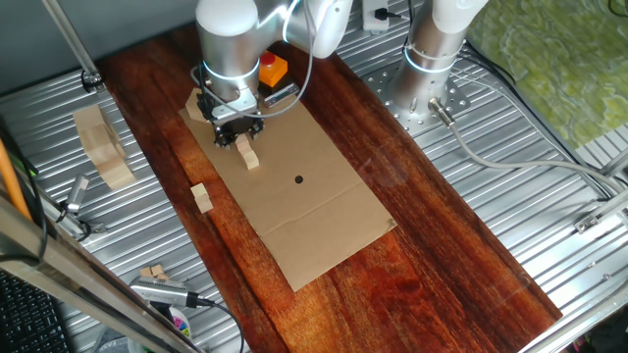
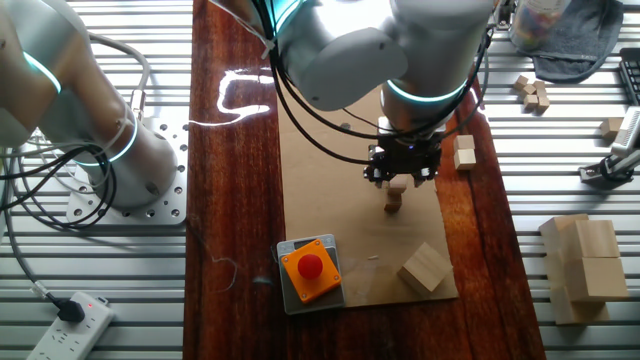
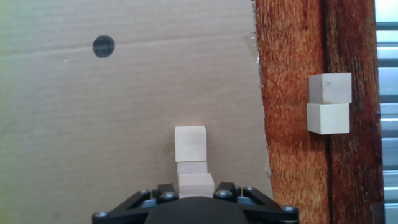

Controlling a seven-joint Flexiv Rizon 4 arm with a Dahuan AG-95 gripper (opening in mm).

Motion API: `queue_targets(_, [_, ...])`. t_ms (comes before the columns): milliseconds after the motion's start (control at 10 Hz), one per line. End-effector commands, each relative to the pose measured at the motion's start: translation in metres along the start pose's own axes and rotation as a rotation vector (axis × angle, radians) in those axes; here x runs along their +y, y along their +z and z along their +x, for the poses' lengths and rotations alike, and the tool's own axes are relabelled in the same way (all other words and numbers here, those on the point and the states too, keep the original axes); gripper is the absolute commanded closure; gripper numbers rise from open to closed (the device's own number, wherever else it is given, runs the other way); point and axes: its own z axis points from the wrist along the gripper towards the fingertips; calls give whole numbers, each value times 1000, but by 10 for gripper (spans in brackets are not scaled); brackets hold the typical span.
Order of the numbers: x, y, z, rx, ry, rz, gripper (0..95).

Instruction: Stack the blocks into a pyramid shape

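Note:
My gripper (image 1: 240,137) hangs over the cardboard sheet (image 1: 314,196), half open above a small pale wooden block (image 3: 196,184) that shows between the jaws at the bottom of the hand view. Just beyond it, two more small blocks lie on the cardboard, a near one (image 3: 191,167) and a far one (image 3: 190,143); they also show in one fixed view (image 1: 251,158). In the other fixed view the gripper (image 2: 399,178) is right above these blocks (image 2: 393,204). Two further blocks (image 3: 328,103) lie side by side on the dark wooden board (image 1: 442,245). The fingertips are hidden.
A larger faceted wood chunk (image 2: 425,268) and a red button box (image 2: 310,268) sit on the cardboard behind the gripper. Big pale slab pieces (image 1: 103,147) and loose small blocks (image 1: 152,275) lie on the metal table (image 1: 549,196). A black dot (image 3: 103,45) marks the cardboard.

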Motion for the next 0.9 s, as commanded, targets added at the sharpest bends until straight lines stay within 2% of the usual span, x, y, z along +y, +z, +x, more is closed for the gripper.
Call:
queue_targets(100, [1, -6, -1, 2, 10, -7, 380])
queue_targets(500, [5, -22, -7, 8, 13, -13, 380])
queue_targets(600, [5, -27, -9, 9, 21, -18, 190])
queue_targets(800, [5, -42, -16, 28, 23, -23, 190])
queue_targets(900, [0, -46, -19, 28, 28, -24, 190])
